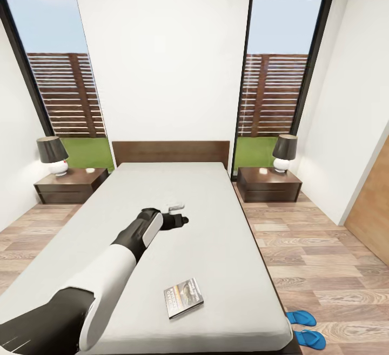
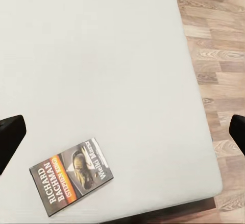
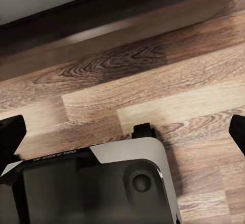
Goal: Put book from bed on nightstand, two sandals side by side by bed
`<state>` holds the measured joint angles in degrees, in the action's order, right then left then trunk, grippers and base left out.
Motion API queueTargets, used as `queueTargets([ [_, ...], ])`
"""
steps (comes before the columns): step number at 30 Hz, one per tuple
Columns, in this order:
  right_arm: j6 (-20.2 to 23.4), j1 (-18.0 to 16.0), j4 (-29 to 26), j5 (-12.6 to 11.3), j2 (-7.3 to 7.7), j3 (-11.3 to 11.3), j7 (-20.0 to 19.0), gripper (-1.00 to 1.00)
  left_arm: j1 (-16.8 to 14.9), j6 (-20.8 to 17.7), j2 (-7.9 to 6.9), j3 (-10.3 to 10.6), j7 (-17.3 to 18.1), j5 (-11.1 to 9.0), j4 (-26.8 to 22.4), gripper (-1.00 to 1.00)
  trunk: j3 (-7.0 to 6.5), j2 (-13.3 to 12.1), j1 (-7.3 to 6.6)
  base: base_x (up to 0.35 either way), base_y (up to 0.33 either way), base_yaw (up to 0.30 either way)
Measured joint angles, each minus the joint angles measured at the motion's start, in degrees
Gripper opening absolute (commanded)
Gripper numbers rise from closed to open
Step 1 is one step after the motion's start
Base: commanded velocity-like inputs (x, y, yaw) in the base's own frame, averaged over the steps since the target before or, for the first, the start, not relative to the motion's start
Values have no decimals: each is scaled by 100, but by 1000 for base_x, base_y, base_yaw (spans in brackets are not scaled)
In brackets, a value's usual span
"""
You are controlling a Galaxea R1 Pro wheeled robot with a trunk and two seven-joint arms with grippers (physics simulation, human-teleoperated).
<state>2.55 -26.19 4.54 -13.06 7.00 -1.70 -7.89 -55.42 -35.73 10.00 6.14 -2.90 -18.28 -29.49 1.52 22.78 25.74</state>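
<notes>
Left tool (image 1: 181,220): extended over the middle of the bed (image 1: 216,225), well above the mattress. In the left wrist view its two fingertips (image 2: 10,132) sit at opposite edges of the frame, so the jaws stand wide apart with nothing between them.

Right tool (image 3: 122,132): its fingertips likewise stand far apart at the frame edges, holding nothing, with wood-plank floor (image 3: 168,81) and part of the robot's own base (image 3: 102,183) beneath.

The book (image 1: 183,297) lies flat, cover up, near the foot end of the bed, closer to the robot than the left tool and well apart from it. The two sandals (image 1: 305,329) lie on the floor just beside the bed's near right corner, close together. A nightstand (image 1: 70,185) stands on each side of the headboard; each carries a lamp (image 1: 52,155) and a small pale object.

Risks noted:
- The book is thin and flat on a soft surface; a descent from above may press it into the mattress or push it along instead of getting a finger under an edge.
- The left tool lies beyond the book; it must draw back, and the forearm could sweep the cover.
- Placement on either nightstand is crowded by the lamp; a careless approach could knock it.
- Base movement near that corner could run over or scatter the sandals.
</notes>
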Motion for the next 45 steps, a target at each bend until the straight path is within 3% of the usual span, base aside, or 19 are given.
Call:
queueTargets([
  [13,26,0,0,-4,-2,-9,-21,100,1,18,0,-7,-1,3,2,100,37,-1,0,0,0,22],
  [25,10,0,-5,-7,12,-13,-10,100,1,281,0,-8,15,-7,3,100,140,0,0,0,0,2],
  [27,21,0,-7,-10,96,-22,-13,100,1,282,0,-8,17,-8,2,100,158,0,0,0,0,0],
  [30,55,0,-5,-14,481,-23,-35,100,1,282,0,-10,19,-7,2,100,184,0,0,0,0,0],
  [32,65,0,-6,-14,630,-28,-33,100,1,282,0,-9,19,-7,2,100,202,0,0,0,0,0],
  [36,57,0,-14,-10,763,-35,-4,100,1,282,0,-9,20,-8,2,100,238,0,0,0,0,0],
  [37,43,0,-23,-10,909,-38,6,100,1,285,0,-10,20,-7,2,100,246,0,0,0,0,0],
  [39,38,0,-32,-7,1017,-42,11,100,1,288,0,-9,20,-8,2,100,264,0,0,0,0,0],
  [40,22,-1,-50,-11,1225,-44,14,100,1,289,0,-12,19,-6,2,100,273,0,0,0,0,0],
  [45,2,0,-57,-7,1507,-32,11,100,1,302,0,-1,25,-8,2,100,317,0,0,0,0,0],
])
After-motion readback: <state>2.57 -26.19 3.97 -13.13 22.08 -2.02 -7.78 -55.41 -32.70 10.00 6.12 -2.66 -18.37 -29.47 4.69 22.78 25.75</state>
